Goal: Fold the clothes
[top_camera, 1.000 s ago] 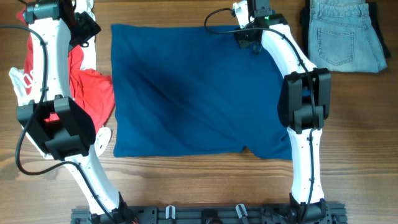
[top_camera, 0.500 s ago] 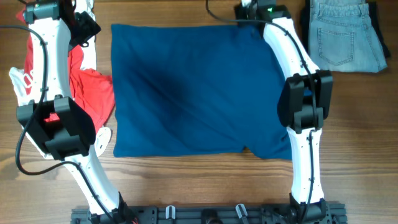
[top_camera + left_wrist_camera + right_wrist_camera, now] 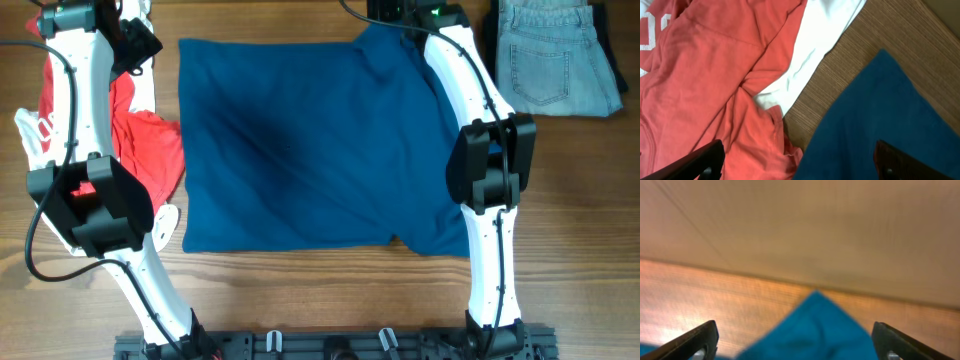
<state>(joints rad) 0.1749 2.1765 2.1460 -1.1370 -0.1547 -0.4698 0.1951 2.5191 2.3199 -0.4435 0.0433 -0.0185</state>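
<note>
- Over the table, from above: the dark blue shirt [image 3: 310,150] lies spread flat between the two arms, its long axis running left to right. Count it up: one blue shirt, one red shirt [image 3: 150,150] touching its left edge, and one pair of jeans [image 3: 550,55] close by at the far right.
- Same view: the right gripper [image 3: 395,12] sits at the shirt's far right corner, where the cloth bunches. The left gripper [image 3: 135,45] hangs just beside the far left corner, over red cloth. From both, the shirt stretches back toward the robot, and the left one is nearer.
- Left wrist: jaws wide and empty. The blue corner shows lower right, red cloth on the left, and bare table [image 3: 880,30] between.
- Right wrist: jaws spread to the frame's edges, holding nothing. A blue peak [image 3: 812,325] rises below them (contact: cannot tell).
</note>
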